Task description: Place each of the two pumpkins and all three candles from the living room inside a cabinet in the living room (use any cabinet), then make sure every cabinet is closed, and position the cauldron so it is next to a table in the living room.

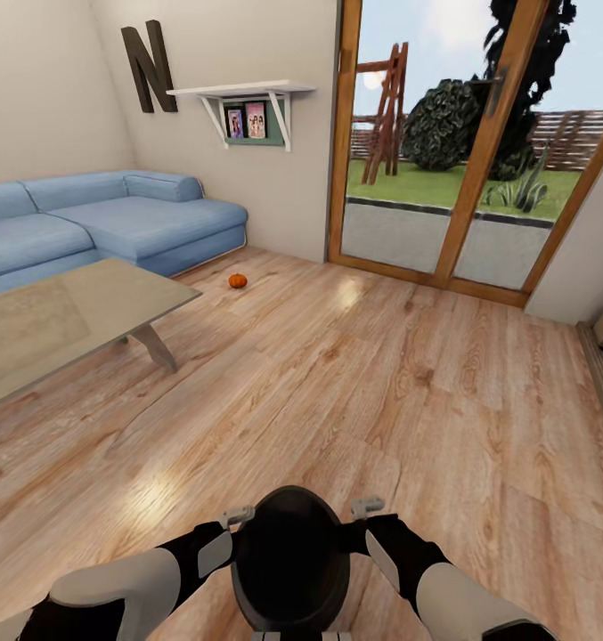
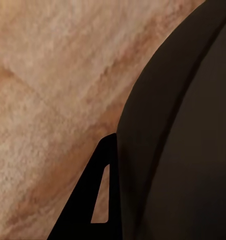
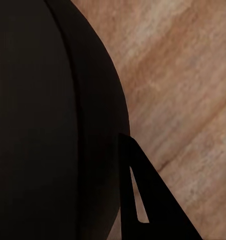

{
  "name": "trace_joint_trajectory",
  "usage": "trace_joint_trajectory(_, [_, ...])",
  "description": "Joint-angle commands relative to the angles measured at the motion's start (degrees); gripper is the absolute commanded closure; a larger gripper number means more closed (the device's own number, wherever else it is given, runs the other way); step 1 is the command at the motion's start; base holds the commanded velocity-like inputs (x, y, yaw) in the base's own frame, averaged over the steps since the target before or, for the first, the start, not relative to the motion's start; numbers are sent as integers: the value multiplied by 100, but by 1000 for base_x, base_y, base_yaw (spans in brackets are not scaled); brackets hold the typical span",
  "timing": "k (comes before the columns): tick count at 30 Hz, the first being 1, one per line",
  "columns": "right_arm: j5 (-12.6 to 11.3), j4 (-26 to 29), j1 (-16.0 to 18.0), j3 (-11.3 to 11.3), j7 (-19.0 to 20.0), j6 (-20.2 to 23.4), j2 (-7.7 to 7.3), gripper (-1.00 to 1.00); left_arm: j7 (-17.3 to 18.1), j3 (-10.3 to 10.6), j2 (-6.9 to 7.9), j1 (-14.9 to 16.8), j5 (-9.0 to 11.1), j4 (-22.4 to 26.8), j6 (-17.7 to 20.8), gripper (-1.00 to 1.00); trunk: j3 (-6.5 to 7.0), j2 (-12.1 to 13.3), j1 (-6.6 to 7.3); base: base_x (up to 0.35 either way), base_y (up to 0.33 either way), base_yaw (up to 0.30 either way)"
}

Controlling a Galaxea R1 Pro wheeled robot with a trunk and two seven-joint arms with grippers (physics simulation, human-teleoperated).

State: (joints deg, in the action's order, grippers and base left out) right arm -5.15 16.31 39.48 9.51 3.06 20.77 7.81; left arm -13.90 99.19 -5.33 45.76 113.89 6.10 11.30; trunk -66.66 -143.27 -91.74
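head view: cauldron (image 1: 290, 561) held between left gripper (image 1: 239, 515) and right gripper (image 1: 367, 507), over wood floor (image 1: 381, 383); pumpkin (image 1: 237, 280) on floor beyond table (image 1: 61, 320), near sofa (image 1: 114, 223).
left wrist view: finger (image 2: 95, 200) against cauldron (image 2: 183, 140); finger spread unclear.
right wrist view: finger (image 3: 148, 200) against cauldron (image 3: 47, 120); spread unclear.

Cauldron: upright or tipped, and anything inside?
Upright: the cauldron shows its round mouth facing up, held between both arms. The inside looks dark; contents cannot tell.
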Motion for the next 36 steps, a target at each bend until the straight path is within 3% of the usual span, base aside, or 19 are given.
trace_joint_trajectory(1, [137,4,9,-107,-112,-3,2,100,-7,12,-5,0,-7,-3,4,100,0,0,1,0,0,0])
trace_joint_trajectory(30, [102,4,453,-107,-145,-1,9,100,-41,12,-2,449,1,-21,30,100,0,0,1,0,0,0])
trace_joint_trajectory(36, [110,4,457,-104,-217,0,10,100,-43,12,-4,452,1,-21,30,100,0,0,1,0,0,194])
